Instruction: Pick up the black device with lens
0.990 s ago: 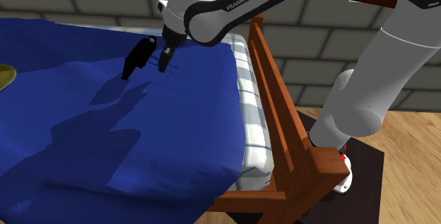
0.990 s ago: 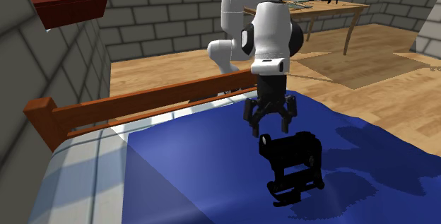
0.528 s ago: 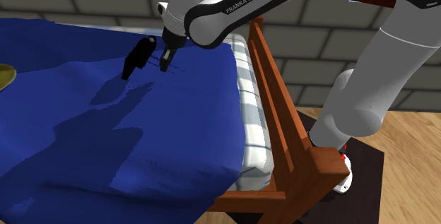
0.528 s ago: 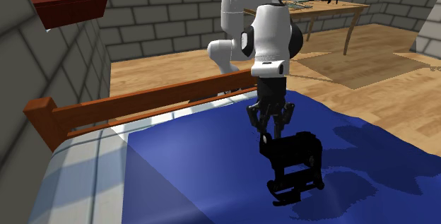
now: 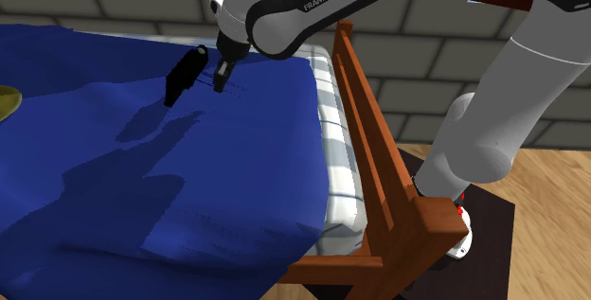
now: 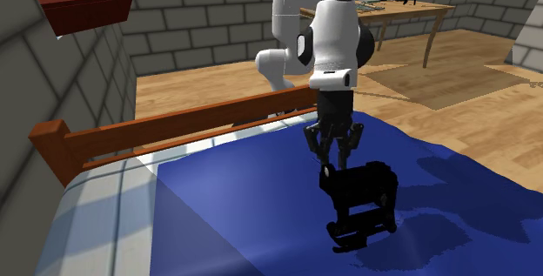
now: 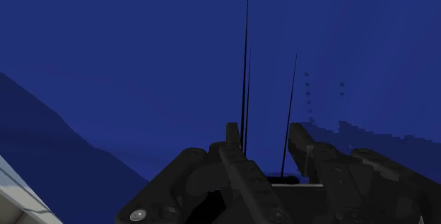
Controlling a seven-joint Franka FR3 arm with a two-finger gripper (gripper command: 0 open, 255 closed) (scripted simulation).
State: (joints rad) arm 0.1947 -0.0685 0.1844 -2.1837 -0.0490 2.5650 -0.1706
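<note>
Black device (image 5: 183, 78) sits over the far part of the blue cover (image 5: 142, 185) in the shoulder view, with its shadow lying apart from it on the cloth. The arm (image 5: 322, 5) rises from the stand (image 5: 488, 241) at the lower right and bends over the wooden bed frame (image 5: 374, 147). Its forearm slants down to this view's left. The gripper (image 5: 220, 84) points down just beside the device, on its right side in this view, and I see the fingers close together.

In the second exterior view the arm (image 6: 335, 39) faces me, and the last white link stands almost vertical with the hand straight below it. The gripper (image 6: 334, 163) comes down on the upper corner of the black device (image 6: 361, 194), the corner nearest the wooden rail (image 6: 174, 126). The fingers are drawn narrow and meet that corner, so I read it as a grasp. The body of the device hangs to this view's right of the hand, above the blue cover (image 6: 244, 222) (I cannot tell if its foot touches the cloth).

In the wrist view the gripper (image 7: 264, 129) looks down on the blue cover (image 7: 141, 60). The fingers (image 7: 237, 159) stand a little apart, and thin black lines (image 7: 246, 67) run out from the gap between them.
</note>
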